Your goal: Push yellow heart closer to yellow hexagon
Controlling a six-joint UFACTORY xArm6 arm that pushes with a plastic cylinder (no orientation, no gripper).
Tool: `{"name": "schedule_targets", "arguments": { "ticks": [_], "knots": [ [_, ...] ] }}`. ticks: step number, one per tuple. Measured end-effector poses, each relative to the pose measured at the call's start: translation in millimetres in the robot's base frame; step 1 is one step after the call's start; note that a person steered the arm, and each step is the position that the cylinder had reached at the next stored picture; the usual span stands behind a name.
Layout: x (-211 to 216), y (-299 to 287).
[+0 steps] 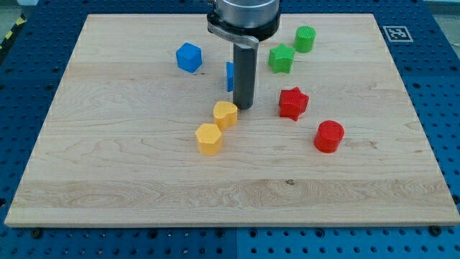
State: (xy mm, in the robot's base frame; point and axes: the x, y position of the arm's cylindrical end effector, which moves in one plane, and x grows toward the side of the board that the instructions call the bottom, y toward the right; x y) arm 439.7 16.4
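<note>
The yellow heart (226, 114) lies near the middle of the wooden board (108, 165). The yellow hexagon (209, 139) sits just below and to the view's left of it, almost touching it. My tip (244, 107) stands right beside the heart, on its upper right side, and looks to be touching it or nearly so.
A blue block (189, 57) lies at the upper left. Another blue block (229, 76) is half hidden behind the rod. A green star (281, 58) and a green cylinder (305, 39) lie at the upper right. A red star (293, 103) and a red cylinder (329, 137) lie right of the tip.
</note>
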Motion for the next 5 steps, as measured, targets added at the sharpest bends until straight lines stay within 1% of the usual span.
{"name": "schedule_targets", "arguments": {
  "ticks": [2, 3, 5],
  "knots": [
    [37.1, -6.2],
    [44.0, -5.2],
    [-27.7, 13.9]
  ]
}}
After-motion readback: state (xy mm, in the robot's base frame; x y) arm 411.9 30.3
